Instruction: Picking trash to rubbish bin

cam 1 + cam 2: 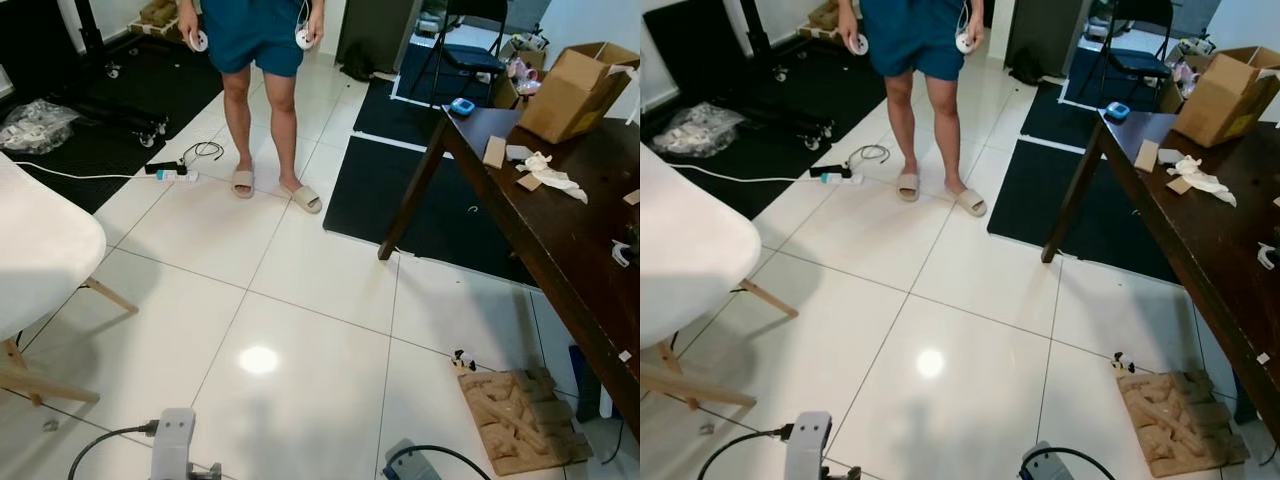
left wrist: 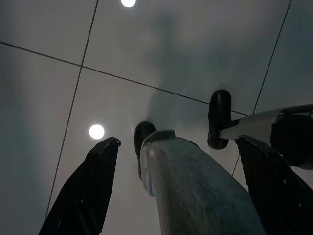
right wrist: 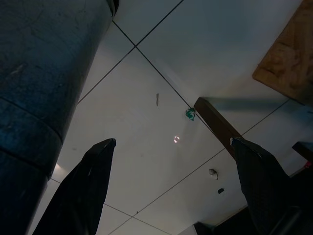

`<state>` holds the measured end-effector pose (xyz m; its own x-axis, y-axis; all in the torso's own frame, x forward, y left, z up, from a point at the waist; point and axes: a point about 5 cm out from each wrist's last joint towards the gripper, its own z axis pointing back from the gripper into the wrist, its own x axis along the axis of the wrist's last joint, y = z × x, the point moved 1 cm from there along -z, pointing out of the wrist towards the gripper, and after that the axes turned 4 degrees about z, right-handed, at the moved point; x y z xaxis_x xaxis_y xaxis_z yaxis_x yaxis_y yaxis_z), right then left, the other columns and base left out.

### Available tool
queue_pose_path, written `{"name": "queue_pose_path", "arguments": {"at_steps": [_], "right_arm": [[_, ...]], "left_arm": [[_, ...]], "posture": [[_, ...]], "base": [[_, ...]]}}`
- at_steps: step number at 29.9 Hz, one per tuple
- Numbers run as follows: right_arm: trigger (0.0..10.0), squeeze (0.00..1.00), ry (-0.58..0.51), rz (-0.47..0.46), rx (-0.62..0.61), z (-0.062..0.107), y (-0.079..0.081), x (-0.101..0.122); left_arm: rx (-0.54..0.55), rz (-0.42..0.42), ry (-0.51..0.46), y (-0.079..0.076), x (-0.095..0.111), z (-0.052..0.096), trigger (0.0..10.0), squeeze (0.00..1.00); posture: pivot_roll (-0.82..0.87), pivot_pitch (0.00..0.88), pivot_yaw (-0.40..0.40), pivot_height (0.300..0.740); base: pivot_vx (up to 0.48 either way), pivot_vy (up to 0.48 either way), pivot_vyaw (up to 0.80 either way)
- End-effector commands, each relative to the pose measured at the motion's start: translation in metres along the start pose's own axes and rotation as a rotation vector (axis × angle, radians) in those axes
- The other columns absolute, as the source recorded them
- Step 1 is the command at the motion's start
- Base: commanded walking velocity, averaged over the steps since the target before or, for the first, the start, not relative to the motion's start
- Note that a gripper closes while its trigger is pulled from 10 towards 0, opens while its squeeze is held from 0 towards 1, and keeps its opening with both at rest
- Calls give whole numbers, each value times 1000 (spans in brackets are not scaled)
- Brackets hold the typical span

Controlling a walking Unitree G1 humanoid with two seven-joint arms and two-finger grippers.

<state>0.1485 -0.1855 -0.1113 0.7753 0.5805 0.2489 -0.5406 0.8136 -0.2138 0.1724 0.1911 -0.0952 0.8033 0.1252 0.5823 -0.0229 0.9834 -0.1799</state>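
Note:
Crumpled white paper [image 1: 550,173] and small cardboard scraps [image 1: 494,151] lie on the dark wooden table [image 1: 560,250] at the right. A flattened, torn cardboard piece [image 1: 518,419] lies on the floor beside the table. Both arms hang low at the bottom edge, the left arm [image 1: 172,440] and the right arm [image 1: 405,463]. In the left wrist view my left gripper [image 2: 178,141] is open above the tiles, with my own leg and feet between its fingers. My right gripper [image 3: 172,142] is open too, over bare tiles with a small green scrap [image 3: 190,113].
A person [image 1: 258,90] in blue shorts and sandals stands ahead, holding two controllers. A white chair [image 1: 40,260] is close at my left. A cardboard box [image 1: 575,90] stands on the table. A power strip and cable [image 1: 175,168] lie near black mats [image 1: 400,190].

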Motion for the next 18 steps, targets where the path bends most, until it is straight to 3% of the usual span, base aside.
{"name": "queue_pose_path", "arguments": {"at_steps": [1,13,18], "right_arm": [[10000,0,13,12,33,0,10,-4],[10000,0,14,108,15,1,-4,-2],[10000,0,6,114,10,1,-7,1]], "left_arm": [[0,7,21,0,-5,1,10000,0],[23,92,-8,-3,-6,0,10000,0],[27,80,-5,-2,-7,1,10000,0]], "posture": [[199,102,-97,740],[225,102,-169,740],[224,104,-145,740]], "base": [[0,0,0],[0,0,0],[0,0,0]]}}
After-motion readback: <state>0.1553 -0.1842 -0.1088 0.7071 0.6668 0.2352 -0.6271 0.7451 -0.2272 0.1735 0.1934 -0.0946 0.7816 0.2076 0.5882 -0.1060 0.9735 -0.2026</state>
